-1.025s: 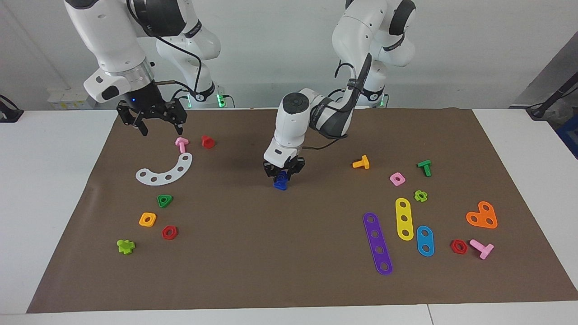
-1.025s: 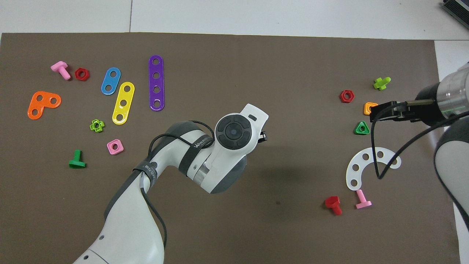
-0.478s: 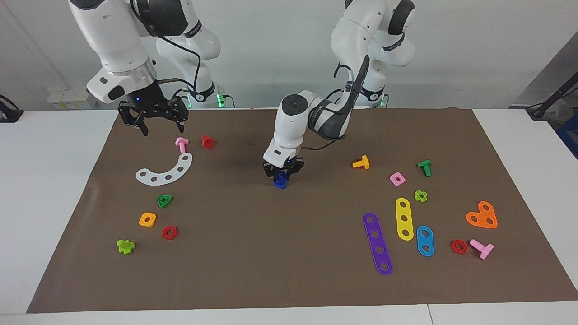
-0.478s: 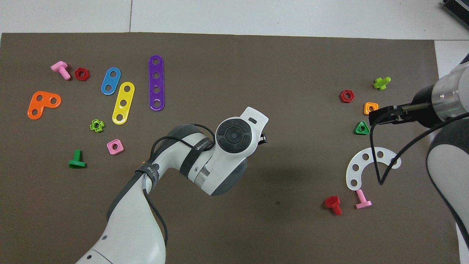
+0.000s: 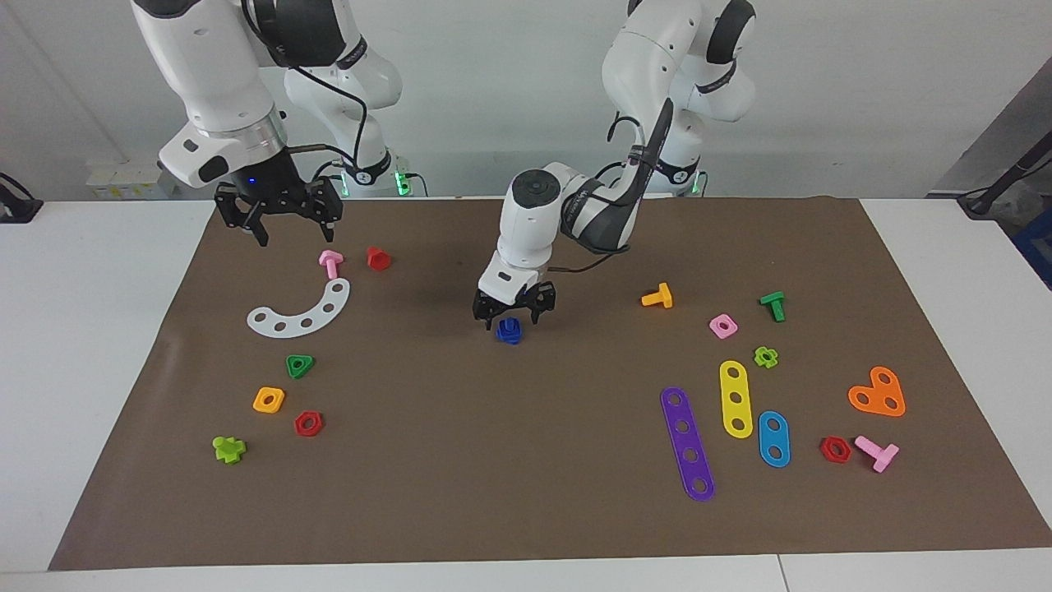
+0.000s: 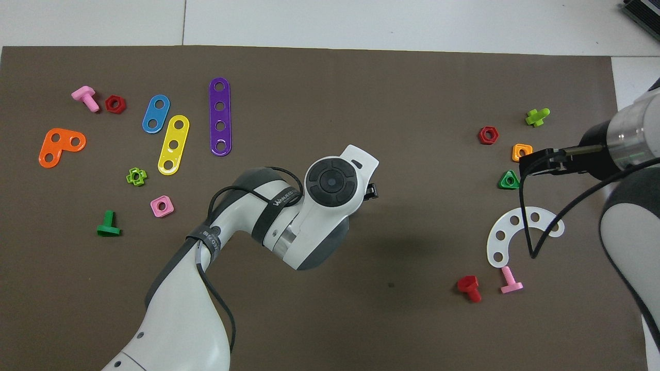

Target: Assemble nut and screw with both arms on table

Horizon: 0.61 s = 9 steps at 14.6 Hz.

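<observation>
Left claw [image 5: 514, 308] low over mat centre, fingers spread apart, holding nothing. Dark-blue nut [image 5: 509, 330] threaded on dark-blue screw [image 5: 510, 337], pair resting on brown mat of tabletop [image 5: 123, 329] directly under claw, free of fingers; hidden by arm in overhead view. Right claw [image 5: 278, 215] hangs raised over mat at right arm's end, above orange square nut and green triangle nut, fingers apart, empty.
</observation>
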Each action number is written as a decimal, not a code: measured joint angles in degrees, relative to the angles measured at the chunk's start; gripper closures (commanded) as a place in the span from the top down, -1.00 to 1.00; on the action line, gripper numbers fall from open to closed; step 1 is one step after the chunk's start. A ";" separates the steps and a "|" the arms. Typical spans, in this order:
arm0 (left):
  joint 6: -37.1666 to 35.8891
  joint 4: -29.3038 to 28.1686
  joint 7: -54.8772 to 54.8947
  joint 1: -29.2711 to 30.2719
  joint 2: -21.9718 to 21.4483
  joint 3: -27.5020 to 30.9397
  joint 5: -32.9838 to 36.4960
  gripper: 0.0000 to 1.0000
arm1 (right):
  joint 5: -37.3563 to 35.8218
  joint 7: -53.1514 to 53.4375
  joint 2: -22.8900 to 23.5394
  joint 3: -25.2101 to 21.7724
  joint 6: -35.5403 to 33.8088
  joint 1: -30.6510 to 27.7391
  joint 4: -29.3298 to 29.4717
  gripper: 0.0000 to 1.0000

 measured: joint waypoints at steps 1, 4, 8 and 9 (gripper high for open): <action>-3.91 2.91 0.16 0.73 0.14 0.33 0.02 1.00 | 0.00 0.20 -0.01 0.05 -0.01 0.00 -0.08 1.00; -12.57 10.83 5.20 6.93 -0.08 0.72 0.04 1.00 | 0.00 0.44 -0.10 0.07 0.00 0.00 -0.18 1.00; -20.28 13.16 14.45 16.84 -4.88 0.94 0.57 1.00 | 0.00 0.75 -0.18 0.15 0.00 0.15 -0.18 1.00; -21.88 12.81 16.28 18.75 -6.27 1.11 1.84 1.00 | 0.00 0.80 -0.19 0.16 0.00 0.27 -0.19 1.00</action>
